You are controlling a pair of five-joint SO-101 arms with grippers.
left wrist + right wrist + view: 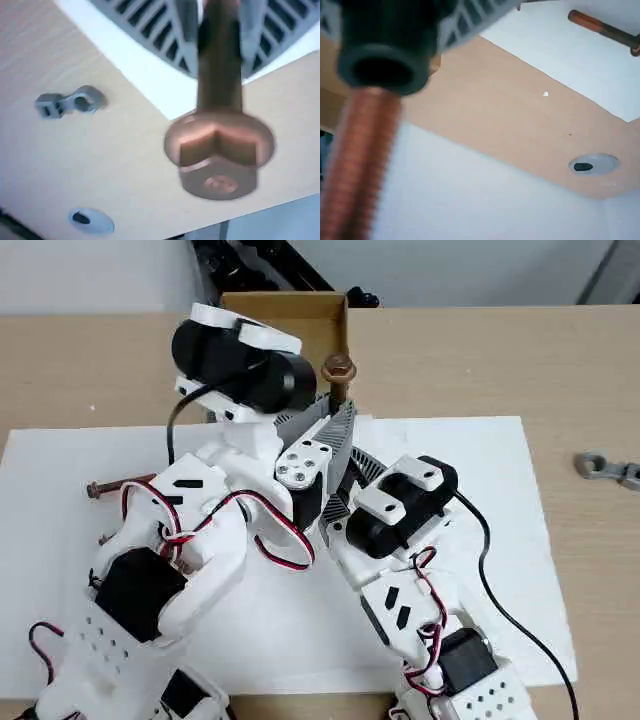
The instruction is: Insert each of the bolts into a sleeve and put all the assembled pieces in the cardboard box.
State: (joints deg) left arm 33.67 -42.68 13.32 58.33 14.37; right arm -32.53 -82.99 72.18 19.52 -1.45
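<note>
- left gripper: closed on the shank of a copper-coloured bolt, grey ribbed fingers on either side; the flanged hex head sticks out past the fingertips.
- high view: the bolt head sits just beside the near right corner of the cardboard box, above the far edge of the white sheet.
- right gripper: clamped on a black sleeve, open mouth facing its wrist camera.
- the bolt's threaded end meets the sleeve's mouth; cannot tell how far in it goes.
- both grippers meet at the far middle of the sheet, left arm's fingers over the right's.
- second bolt lies flat on the sheet's left side, partly under the left arm, well apart from the box.
- small grey metal piece lies on the bare wooden table, right of the sheet.
- round grey grommet set in the table top.
</note>
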